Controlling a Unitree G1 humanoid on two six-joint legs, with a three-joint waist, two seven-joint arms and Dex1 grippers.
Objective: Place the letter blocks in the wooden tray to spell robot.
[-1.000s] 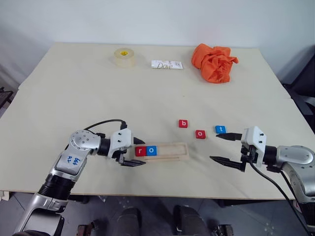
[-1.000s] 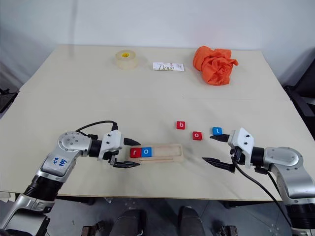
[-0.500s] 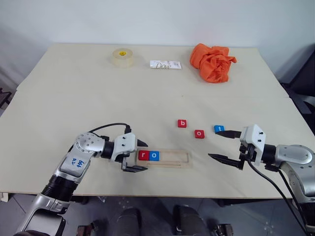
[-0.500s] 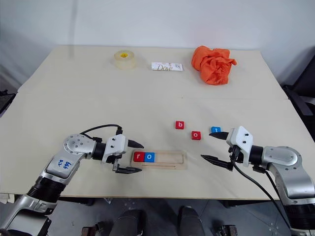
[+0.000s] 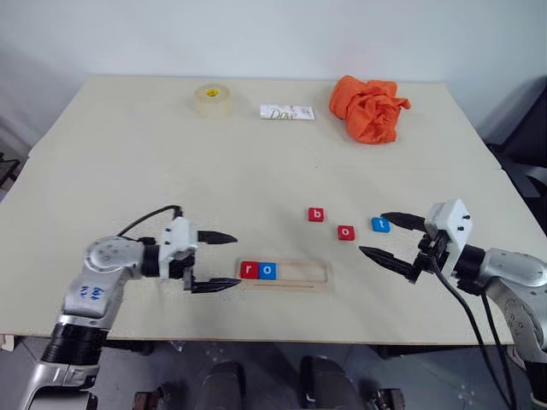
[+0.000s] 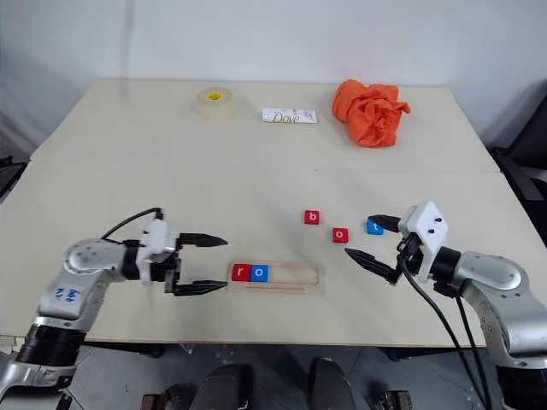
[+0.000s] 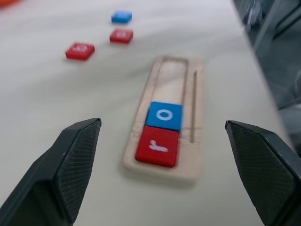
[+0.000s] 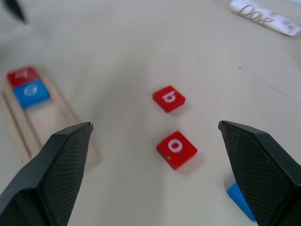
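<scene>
You had red r [image 5: 249,270] and blue o [image 5: 268,271] seated in the wooden tray [image 5: 299,276]; b [image 5: 316,214], o [image 5: 345,232] and t [image 5: 380,225] lay on the desk [image 5: 171,179]. Left hand [image 5: 215,261] and right hand [image 5: 389,240] gaped wide, empty.

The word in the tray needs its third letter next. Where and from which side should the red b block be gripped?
Grip the red b block by two opposite side edges, coming straight down from above. It lies flat on the table, apart from the red o block, so every edge is free. The right gripper is open nearby.
</scene>
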